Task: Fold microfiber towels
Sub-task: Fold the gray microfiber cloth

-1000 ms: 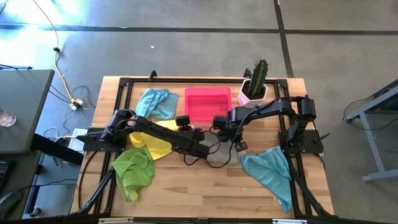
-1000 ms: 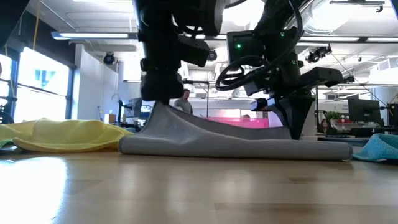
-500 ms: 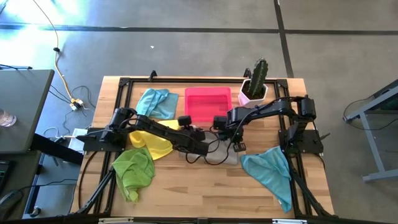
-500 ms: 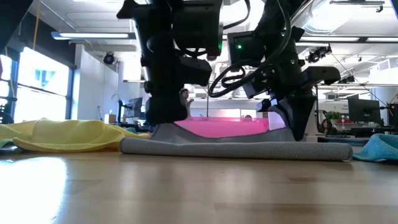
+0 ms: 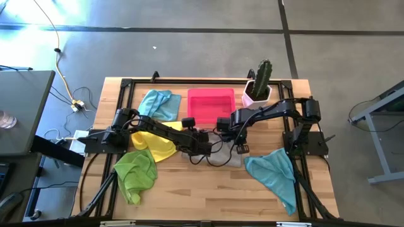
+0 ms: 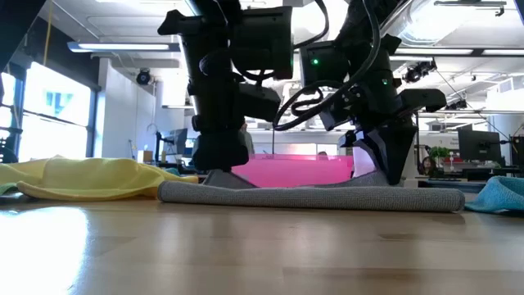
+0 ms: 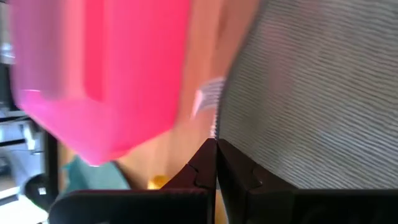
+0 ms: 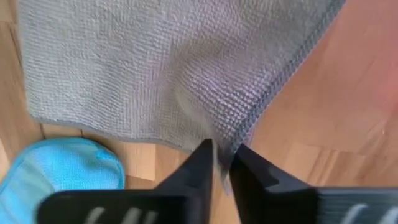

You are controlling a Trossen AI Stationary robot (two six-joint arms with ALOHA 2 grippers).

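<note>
The grey towel (image 5: 218, 157) lies folded at the table's middle, a flat double layer in the low view (image 6: 311, 197). My left gripper (image 7: 216, 146) is shut at its left end (image 6: 219, 168). My right gripper (image 8: 222, 155) is opening at its right end (image 6: 385, 172). A yellow towel (image 5: 154, 144), a lime green one (image 5: 136, 170) and two light blue ones (image 5: 158, 104) (image 5: 274, 173) lie crumpled around it. My left gripper pinches the grey towel's edge (image 7: 219, 127) on the side facing the tray, coming slanting down from the table's left. That end lies low on the layer beneath. My right gripper is letting go of the towel's hemmed edge near a corner (image 8: 239, 134) between its two fingertips, pointing down from above. That corner (image 6: 367, 174) rises a little to the fingers; the rest of the towel lies on the table.
A pink tray (image 5: 210, 104) stands just beyond the grey towel, with a potted cactus (image 5: 259, 85) to its right. Bare wood lies toward the near edge (image 5: 208, 195). Cables run beside the left arm.
My left gripper has gone down toward the table with the grey towel's left end. That end stood lifted a second ago and now lies flat on the lower layer. The right end has stayed raised at my right gripper.
</note>
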